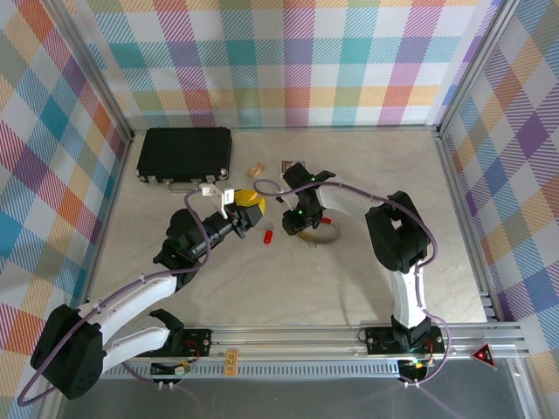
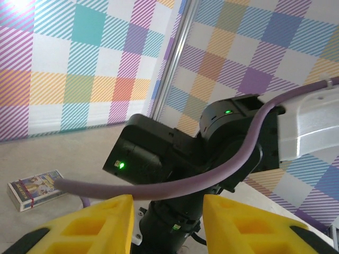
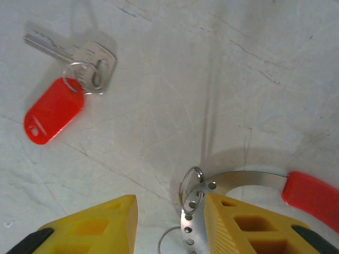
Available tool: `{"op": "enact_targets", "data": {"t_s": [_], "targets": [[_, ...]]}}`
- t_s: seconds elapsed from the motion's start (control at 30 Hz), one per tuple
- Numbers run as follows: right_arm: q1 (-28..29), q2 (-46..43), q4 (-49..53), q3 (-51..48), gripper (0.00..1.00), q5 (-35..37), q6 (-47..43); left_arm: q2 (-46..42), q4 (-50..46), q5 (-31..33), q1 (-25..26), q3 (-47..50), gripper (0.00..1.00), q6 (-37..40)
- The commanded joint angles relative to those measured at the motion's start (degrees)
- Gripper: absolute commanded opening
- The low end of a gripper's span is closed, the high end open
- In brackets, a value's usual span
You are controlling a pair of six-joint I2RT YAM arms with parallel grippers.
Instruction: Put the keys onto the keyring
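Seen from above, a pale tabletop (image 1: 262, 288) sits inside walls of pastel plaid. At far left, near the back wall, lies a closed black case (image 1: 184, 155). The left arm reaches in from the near left corner. The left gripper (image 1: 251, 202) has yellow fingers and hangs a little left of the table's middle. In the left wrist view its fingers (image 2: 103, 222) stand apart with nothing between them, the left gripper (image 2: 168, 222) facing the black wrist of the other arm.

Toward the back, a small tan block (image 1: 254, 169) lies near the case, and to its right lies a small printed card (image 1: 291, 166). The card (image 2: 34, 189) also shows at the lower left of the left wrist view.

The keys (image 1: 269, 236) lie flat on the table between the two grippers, touching neither. The right wrist view shows them as silver metal keys (image 3: 95, 61) joined by a small loop to a red oval tag (image 3: 53, 110).

Right of the keys, the right gripper (image 1: 307, 229) points down at the table. In its wrist view, the fingers (image 3: 100, 222) of the right gripper (image 3: 169, 222) are spread, with part of the keyring between them. The keyring (image 3: 249, 180) is a thin metal band with a red sleeve (image 3: 312, 197). It lies on the table against the inner edge of the right-hand finger, not clamped. From above, the keyring (image 1: 327, 231) curves out just right of that gripper.
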State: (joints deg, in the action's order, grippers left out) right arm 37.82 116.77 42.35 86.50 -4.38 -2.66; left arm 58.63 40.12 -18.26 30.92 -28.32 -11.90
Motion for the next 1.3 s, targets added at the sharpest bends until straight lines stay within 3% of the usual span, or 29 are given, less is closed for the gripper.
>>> {"op": "enact_targets", "data": {"t_s": [0.0, 0.23, 0.9, 1.1, 1.2, 1.27], "targets": [[0.65, 1.31, 3.32, 3.00, 0.37, 1.84, -1.23, -1.57, -0.22, 0.80, -0.76, 0.89, 0.40, 1.31], [0.93, 3.92, 6.58, 6.41, 0.31, 4.20, -1.71, -1.60, -0.35, 0.69, -0.77, 0.87, 0.39, 1.35], [2.30, 10.10, 17.88, 16.34, 0.27, 7.10, -4.46, -4.40, -1.67, 2.07, -0.77, 1.50, 0.40, 2.23], [2.35, 10.07, 17.77, 16.35, 0.15, 7.90, -4.63, -4.74, -1.79, 2.07, -0.77, 1.51, 0.40, 2.34], [2.34, 9.54, 16.65, 15.58, 0.01, 8.52, -4.79, -4.59, -1.78, 2.09, -0.81, 1.51, 0.40, 2.23], [2.34, 7.97, 14.13, 13.63, 0.00, 7.68, -5.23, -4.65, -1.73, 2.06, -0.76, 1.51, 0.40, 2.24]]}}
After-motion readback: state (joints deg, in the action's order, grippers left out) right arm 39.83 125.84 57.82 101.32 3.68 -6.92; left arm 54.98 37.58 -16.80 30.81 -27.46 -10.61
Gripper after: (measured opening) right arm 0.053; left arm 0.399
